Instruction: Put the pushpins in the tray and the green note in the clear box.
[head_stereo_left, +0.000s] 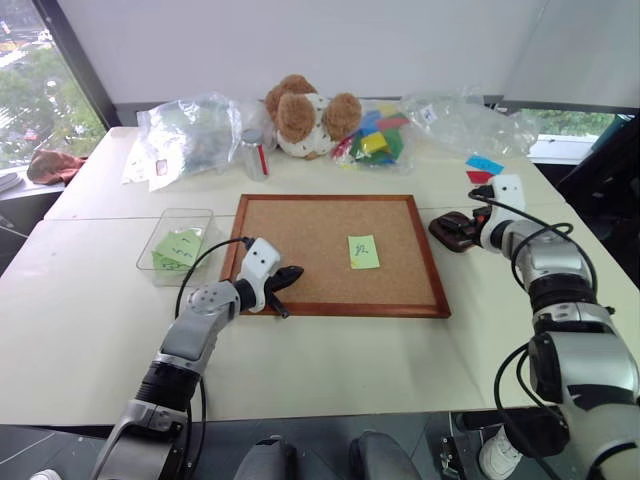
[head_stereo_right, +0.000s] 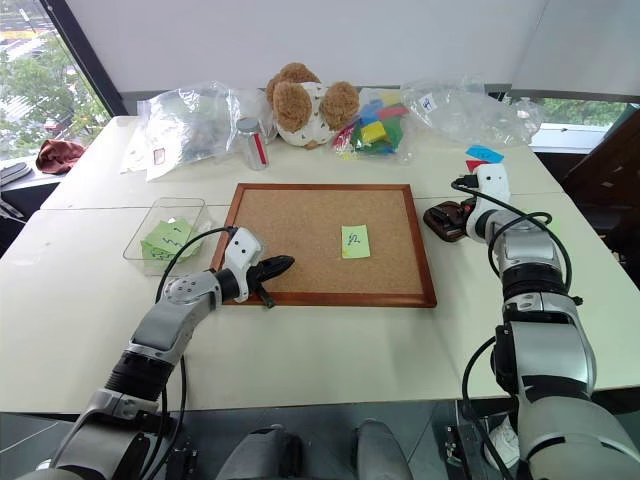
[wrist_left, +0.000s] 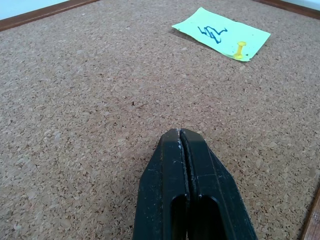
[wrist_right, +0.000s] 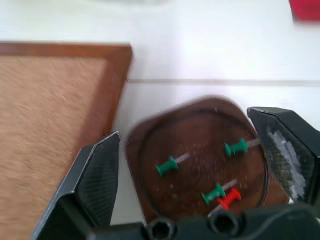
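My left arm reaches forward and angles in toward the middle, forearm low, wrist tipped slightly down. The left gripper has its two black fingers pressed flat together, nothing between them, the tips pointing forward and to my right. My right arm is stretched out further ahead on the right side, elbow bent, wrist also tilted a little downward. The right gripper stands spread wide, its fingers well apart and empty, pointing forward.
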